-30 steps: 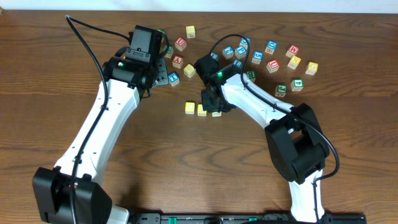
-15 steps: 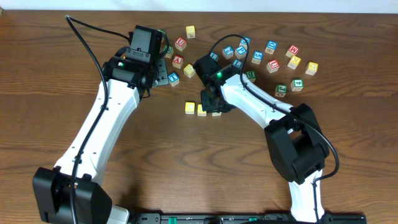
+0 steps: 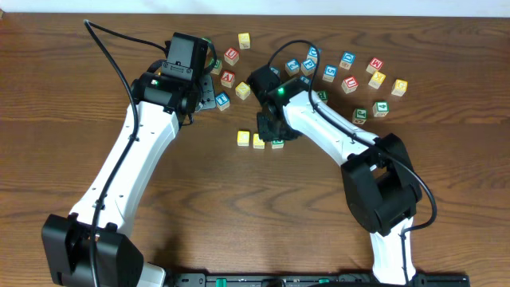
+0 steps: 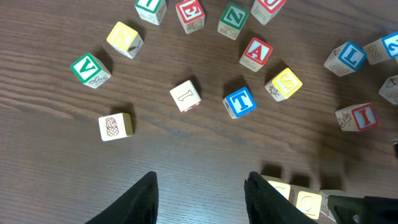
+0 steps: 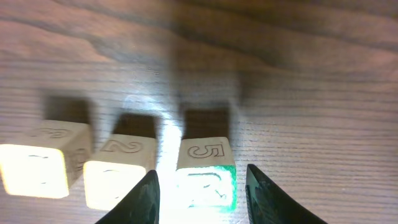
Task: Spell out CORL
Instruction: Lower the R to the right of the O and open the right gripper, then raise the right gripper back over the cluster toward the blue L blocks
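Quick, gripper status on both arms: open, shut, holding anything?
Left gripper: open, nothing between the jaws.
Right gripper: open, jaws astride the green R cube with a gap on each side, not gripping.

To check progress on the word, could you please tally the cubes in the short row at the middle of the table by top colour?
yellow-topped cubes: 2
green R cube: 1
Total: 3
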You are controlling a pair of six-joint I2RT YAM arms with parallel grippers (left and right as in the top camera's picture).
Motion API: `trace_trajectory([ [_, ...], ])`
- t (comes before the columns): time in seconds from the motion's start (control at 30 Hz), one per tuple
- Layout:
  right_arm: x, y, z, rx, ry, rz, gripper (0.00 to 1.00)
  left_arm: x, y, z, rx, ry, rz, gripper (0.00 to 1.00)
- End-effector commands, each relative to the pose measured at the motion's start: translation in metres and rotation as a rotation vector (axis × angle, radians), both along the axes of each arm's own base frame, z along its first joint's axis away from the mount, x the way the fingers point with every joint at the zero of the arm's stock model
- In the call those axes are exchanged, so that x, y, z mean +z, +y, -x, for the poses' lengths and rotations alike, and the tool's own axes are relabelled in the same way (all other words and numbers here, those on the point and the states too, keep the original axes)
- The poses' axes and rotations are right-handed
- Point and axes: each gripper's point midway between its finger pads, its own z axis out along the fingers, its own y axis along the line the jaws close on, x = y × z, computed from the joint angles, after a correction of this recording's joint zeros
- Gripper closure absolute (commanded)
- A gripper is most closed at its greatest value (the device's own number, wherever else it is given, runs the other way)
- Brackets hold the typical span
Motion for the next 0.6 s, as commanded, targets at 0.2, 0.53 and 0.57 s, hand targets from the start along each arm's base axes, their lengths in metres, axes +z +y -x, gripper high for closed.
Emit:
trace_trajectory([
  [0.2, 0.050, 0.000, -0.029, -0.001, -0.074, -0.024, 0.62, 0.002, 0.002, -0.004, 0.005, -0.008, -0.012, 0.56],
  [0.53, 0.092, -0.008, -0.046, -0.002, -0.123, -0.044, 0.61, 0.002, 0.002, -0.004, 0.005, -0.008, -0.012, 0.55],
  [0.57, 0.096, -0.009, -0.048, -0.006, -0.128, -0.047, 0.60, 0.002, 0.002, -0.004, 0.005, -0.008, -0.012, 0.56],
])
